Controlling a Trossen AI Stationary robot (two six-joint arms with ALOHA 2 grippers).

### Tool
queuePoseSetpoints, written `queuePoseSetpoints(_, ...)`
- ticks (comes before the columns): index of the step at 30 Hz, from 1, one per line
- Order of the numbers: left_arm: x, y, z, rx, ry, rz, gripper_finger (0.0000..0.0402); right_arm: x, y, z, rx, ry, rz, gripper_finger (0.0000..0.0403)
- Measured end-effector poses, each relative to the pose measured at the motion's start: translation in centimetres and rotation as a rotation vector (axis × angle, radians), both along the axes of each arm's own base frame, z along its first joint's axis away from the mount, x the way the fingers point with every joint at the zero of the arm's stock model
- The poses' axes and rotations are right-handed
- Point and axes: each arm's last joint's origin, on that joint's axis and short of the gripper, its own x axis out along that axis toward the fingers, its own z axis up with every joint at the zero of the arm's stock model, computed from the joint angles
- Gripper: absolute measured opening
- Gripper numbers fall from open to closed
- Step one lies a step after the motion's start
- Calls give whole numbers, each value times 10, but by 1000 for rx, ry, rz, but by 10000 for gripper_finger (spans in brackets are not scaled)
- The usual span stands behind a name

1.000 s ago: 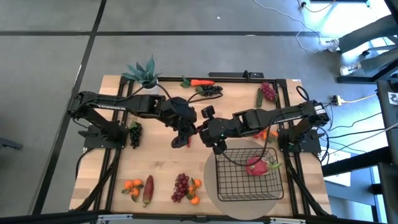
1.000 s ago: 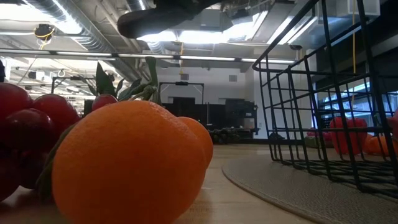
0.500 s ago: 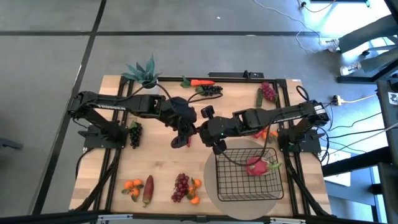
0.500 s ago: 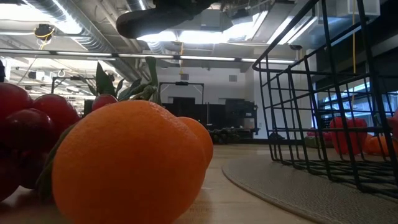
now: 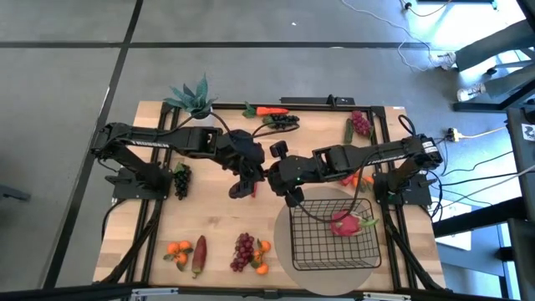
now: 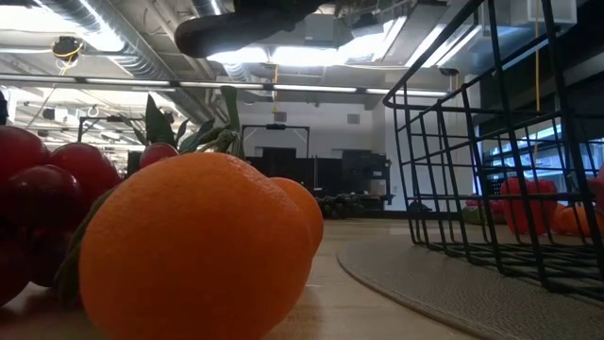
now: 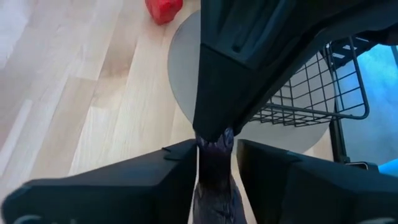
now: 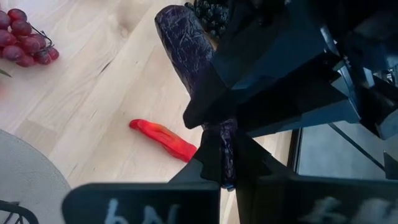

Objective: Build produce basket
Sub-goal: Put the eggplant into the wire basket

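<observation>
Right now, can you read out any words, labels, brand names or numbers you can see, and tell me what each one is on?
White markings on the right gripper's dark finger body: blurred and cut off, unreadable.
Nothing legible on the black wire-grid basket, the toy produce, the wooden table or the left gripper.

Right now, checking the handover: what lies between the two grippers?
A dark purple vegetable spans the left gripper and right gripper; the right gripper's fingers are closed on it, and the left gripper's are opening.

A round grey mat (image 5: 284, 219) lies on the near right part of the wooden table (image 5: 213, 217). A potted blue-green leafy plant (image 5: 191, 96) stands at the far left corner (its leaves spread past the edge).
</observation>
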Motion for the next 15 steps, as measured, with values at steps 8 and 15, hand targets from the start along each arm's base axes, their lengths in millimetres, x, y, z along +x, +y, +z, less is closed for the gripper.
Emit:
queuePoseSetpoints(8, -1, 1, 0, 56, 1, -17, 112, -3, -1, -3, -23, 42, -22, 0)
queuePoseSetpoints(15, -9, 3, -2, 69, 63, 5, 115, -7, -2, -5, -28, 79, -29, 0)
